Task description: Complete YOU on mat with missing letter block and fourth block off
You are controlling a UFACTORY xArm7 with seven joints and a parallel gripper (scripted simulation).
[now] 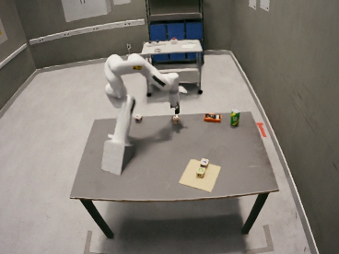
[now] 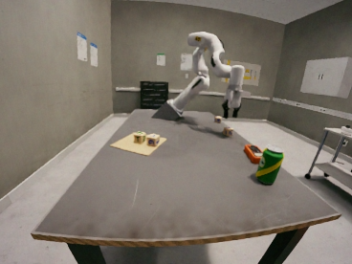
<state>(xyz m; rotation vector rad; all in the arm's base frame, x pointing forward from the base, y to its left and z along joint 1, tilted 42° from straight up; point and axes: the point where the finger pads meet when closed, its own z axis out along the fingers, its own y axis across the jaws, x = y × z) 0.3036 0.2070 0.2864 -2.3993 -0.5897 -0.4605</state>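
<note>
Two blocks [image 1: 203,167] sit on the tan mat [image 1: 191,182] near the grey table's [image 1: 152,156] front edge; two loose blocks, one [image 1: 176,119] under the gripper [image 1: 175,109], one [image 1: 138,118] beside the arm, lie along the far edge; fingers apart, empty; grey walls surround.

The grey table [image 1: 152,156] carries a tan mat [image 1: 190,180]; beyond the mat lie two loose blocks [image 1: 175,119], an orange box [image 1: 212,118] and a green can [image 1: 235,118].
</note>
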